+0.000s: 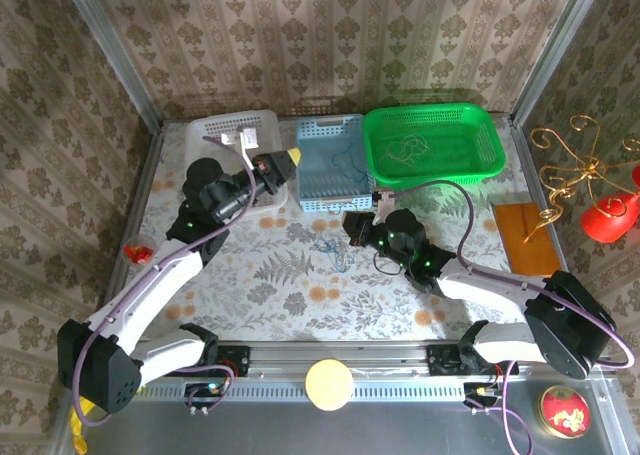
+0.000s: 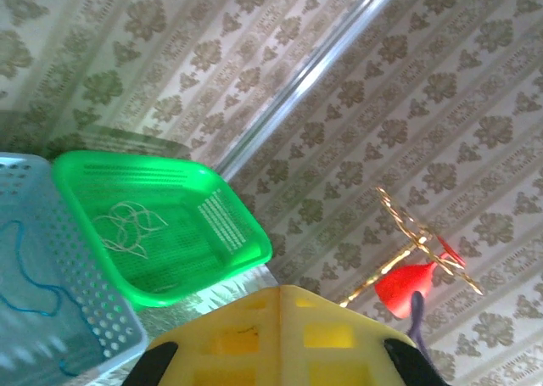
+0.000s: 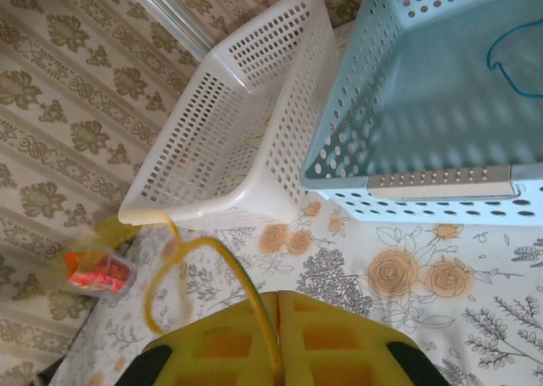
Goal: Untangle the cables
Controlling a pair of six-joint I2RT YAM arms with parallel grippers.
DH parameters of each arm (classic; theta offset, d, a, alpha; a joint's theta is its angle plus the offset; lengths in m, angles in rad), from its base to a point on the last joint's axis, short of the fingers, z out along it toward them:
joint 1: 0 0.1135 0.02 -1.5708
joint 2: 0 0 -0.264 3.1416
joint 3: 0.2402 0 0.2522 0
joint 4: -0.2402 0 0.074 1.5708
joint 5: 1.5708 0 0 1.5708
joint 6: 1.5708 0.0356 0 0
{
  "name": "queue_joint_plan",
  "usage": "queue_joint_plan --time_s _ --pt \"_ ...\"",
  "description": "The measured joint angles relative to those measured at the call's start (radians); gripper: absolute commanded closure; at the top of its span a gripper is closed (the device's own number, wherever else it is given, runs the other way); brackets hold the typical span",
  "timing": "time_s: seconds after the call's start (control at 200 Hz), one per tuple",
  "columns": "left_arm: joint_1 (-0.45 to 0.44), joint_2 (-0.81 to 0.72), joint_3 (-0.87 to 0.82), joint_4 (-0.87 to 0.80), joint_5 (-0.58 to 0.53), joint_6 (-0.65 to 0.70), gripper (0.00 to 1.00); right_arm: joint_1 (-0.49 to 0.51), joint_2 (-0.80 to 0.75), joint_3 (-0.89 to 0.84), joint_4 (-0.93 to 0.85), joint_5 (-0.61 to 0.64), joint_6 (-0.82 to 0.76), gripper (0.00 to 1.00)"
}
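Right gripper: yellow fingers pressed together, pinching the yellow cable in the seam between them. From the pinch the cable rises, loops to one side and runs toward the near corner of the white basket. Whether its far end touches the basket cannot be told from the wrist view.

Left gripper: fingers closed flat against each other, nothing seen between them. From above it hangs over the gap between the white basket and the blue basket.

Other cables:
- Blue cable lies loose on the floor of the blue basket, apart from both grippers.
- Pale cable lies in loose loops on the floor of the green basket.
- Small tangle of cords lies on the table, in front of the blue basket and just beside the right gripper. It looks bluish and pale, but the top view is too coarse to separate strands.

Surroundings:
- The three baskets stand in a row at the far side of the table: white, blue, green, left to right. White and blue are almost touching, and the blue one is just beside the green.
- A small clear cup with red-orange contents sits at the table's left edge, near the white basket's corner.
- The table carries a floral cloth.
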State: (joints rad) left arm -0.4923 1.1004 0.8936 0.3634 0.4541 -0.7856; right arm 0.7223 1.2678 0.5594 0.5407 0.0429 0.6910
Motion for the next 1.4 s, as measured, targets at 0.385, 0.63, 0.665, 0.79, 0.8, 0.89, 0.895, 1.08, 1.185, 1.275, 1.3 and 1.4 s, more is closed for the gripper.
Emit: queue_joint_plan --time_s 0.385,0.63,0.665,0.79,0.8,0.89,0.895,1.08,1.185,1.275,1.3,1.4 --pt "0.065 -0.026 -0.062 -0.016 0.076 0.0 0.39 0.0 0.004 0.082 -0.028 -0.038 -0.007 1.0" --pt "-0.023 -0.091 -0.166 -0.018 0.089 -0.061 0.3 0.0 0.006 0.092 -0.051 -0.051 -0.01 1.0" --pt "-0.033 -0.103 -0.178 -0.016 0.089 -0.076 0.3 0.0 0.009 0.093 -0.051 -0.051 -0.011 1.0" --pt "-0.059 -0.142 -0.225 -0.014 0.082 -0.141 0.3 0.0 0.014 0.095 -0.052 -0.051 -0.011 1.0" --pt "-0.062 -0.143 -0.228 -0.014 0.082 -0.147 0.3 0.0 0.016 0.095 -0.052 -0.051 -0.011 1.0" --pt "-0.088 -0.15 -0.246 -0.015 0.076 -0.187 0.29 0.0 0.021 0.095 -0.053 -0.051 -0.012 1.0" --pt "-0.09 -0.15 -0.246 -0.015 0.075 -0.19 0.29 0.0 0.021 0.095 -0.053 -0.051 -0.012 1.0" --pt "-0.135 -0.15 -0.262 -0.023 0.053 -0.24 0.28 0.0 0.025 0.096 -0.06 -0.051 -0.015 1.0" --pt "-0.15 -0.15 -0.269 -0.02 0.036 -0.26 0.28 0.0 0.025 0.096 -0.06 -0.051 -0.015 1.0" --pt "-0.157 -0.145 -0.274 -0.016 0.028 -0.276 0.29 0.0 0.025 0.096 -0.061 -0.051 -0.015 1.0" --pt "-0.159 -0.142 -0.274 -0.014 0.026 -0.28 0.29 0.0 0.025 0.096 -0.061 -0.051 -0.015 1.0" --pt "-0.165 -0.127 -0.275 -0.002 0.019 -0.296 0.31 0.0 0.025 0.096 -0.062 -0.051 -0.015 1.0"
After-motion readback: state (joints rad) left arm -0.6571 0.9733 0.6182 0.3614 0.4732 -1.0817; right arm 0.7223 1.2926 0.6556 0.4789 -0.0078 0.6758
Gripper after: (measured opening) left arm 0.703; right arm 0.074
